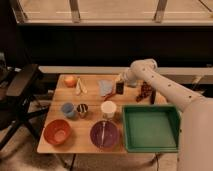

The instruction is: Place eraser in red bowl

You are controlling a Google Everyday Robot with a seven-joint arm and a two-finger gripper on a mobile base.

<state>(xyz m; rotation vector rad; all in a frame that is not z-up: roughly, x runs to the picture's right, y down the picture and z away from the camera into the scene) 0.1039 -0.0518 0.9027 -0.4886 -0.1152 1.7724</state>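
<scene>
The arm point(165, 90) reaches in from the right, across the far side of the tabletop point(132, 103). Its tool point(121, 81) is raised above the back edge, right on top of the eraser point(120, 88). The eraser stands as a dark upright block directly under the tool, touching it or nearly so. From where I stand I cannot tell whether the tool is clamped on it or loose around it, nor whether the block rests on the wood or is just clear of it.

Just left of the eraser lies a light-blue cloth point(105, 87). Further left are a pale yellowish thing point(80, 86) I can't make out and an orange point(70, 80) near the back left corner. To the right of the eraser, under the arm, sit a reddish-brown thing point(145, 91) and a thin black pen point(153, 96).

The red bowl point(56, 131) is at the front left corner, well apart from the eraser, and I see nothing inside it. Beside it on the right is the purple bowl point(104, 135), with something thin and pale in it. A row of three cups stands behind the bowls: blue cup point(67, 109), dark cup point(82, 109) and white cup point(108, 109). A green tray point(150, 127) takes up the front right corner. A dark chair point(22, 85) stands off the left end.
</scene>
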